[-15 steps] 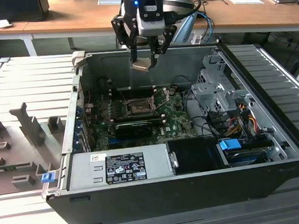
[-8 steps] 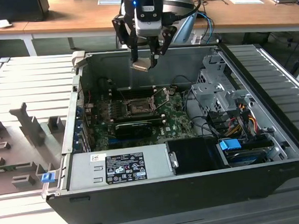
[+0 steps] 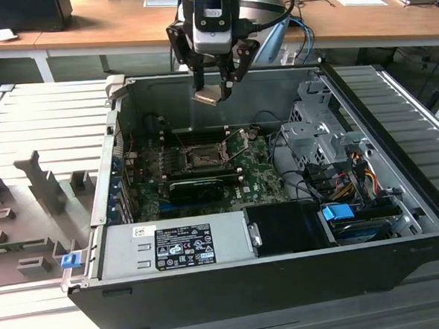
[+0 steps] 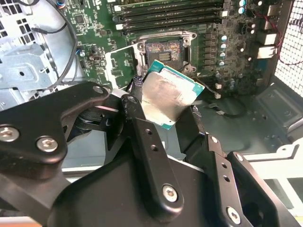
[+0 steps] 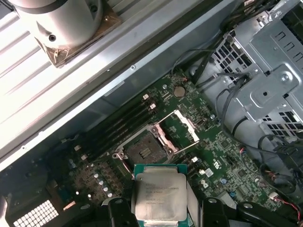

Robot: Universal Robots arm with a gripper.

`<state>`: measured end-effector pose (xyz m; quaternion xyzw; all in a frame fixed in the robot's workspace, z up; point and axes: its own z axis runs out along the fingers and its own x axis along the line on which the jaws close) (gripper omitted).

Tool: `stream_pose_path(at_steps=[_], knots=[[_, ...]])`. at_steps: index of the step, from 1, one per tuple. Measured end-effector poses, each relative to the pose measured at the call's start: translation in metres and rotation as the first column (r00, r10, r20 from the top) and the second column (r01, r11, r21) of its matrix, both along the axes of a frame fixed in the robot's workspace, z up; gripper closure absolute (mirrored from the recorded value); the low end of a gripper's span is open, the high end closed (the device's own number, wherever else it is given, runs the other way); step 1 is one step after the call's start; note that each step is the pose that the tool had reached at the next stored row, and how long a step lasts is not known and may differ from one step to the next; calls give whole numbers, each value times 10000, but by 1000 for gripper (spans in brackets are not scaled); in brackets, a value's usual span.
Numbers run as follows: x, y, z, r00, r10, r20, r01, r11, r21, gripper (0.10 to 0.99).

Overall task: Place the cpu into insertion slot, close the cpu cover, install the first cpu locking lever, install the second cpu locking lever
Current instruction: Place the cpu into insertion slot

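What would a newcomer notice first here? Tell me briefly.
The gripper hangs above the open computer case, shut on the cpu, whose pale metal top shows in both wrist views. Below it on the green board, the insertion slot lies bare, with the cpu cover swung up beside it.
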<state>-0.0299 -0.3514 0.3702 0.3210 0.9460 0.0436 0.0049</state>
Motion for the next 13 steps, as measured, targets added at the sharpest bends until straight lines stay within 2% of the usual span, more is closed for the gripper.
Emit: stream_pose_path(at_steps=[13], knots=[[0,0,-4,9948,-1022,0,1022,9948,0,561]])
